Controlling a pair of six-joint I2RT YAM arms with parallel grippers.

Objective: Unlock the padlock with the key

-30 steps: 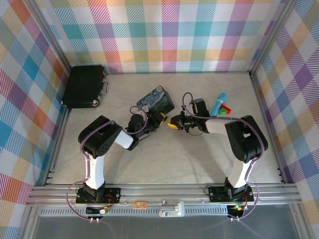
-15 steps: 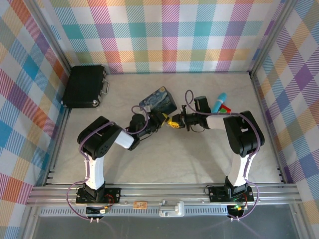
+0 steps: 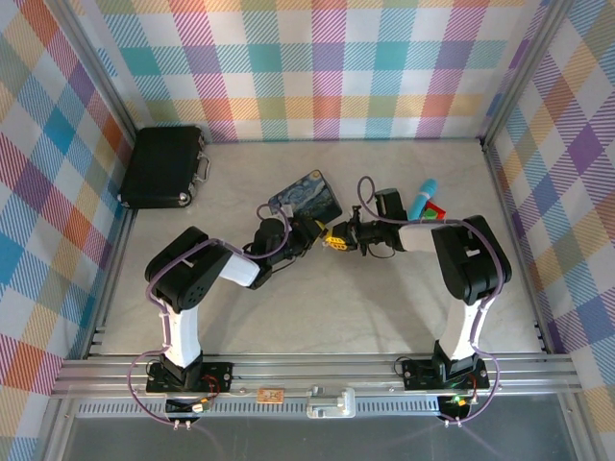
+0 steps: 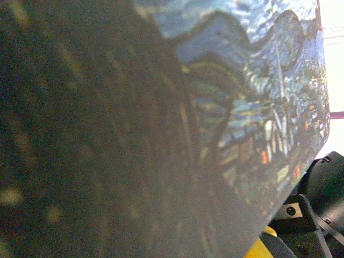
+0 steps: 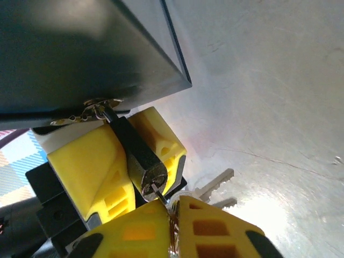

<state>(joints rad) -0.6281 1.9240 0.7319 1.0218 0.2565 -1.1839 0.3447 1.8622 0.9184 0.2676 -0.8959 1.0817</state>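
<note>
Pale worktop (image 3: 317, 317) carried, near its middle, the padlock (image 5: 134, 148), hooked to the blue tin's (image 3: 306, 195) clasp and clamped by the left gripper (image 5: 138, 173) to steady it, while the right gripper (image 5: 173, 226) pinched the key (image 5: 160, 195), blade at the keyhole.

You had nothing legible: no text, label, brand or number could be read. The painted tin (image 3: 306, 193) bore swirled blue artwork, unlettered.

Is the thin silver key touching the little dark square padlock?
Touching. In the right wrist view the key has its tip against the silver keyhole end of the padlock, no gap.
</note>
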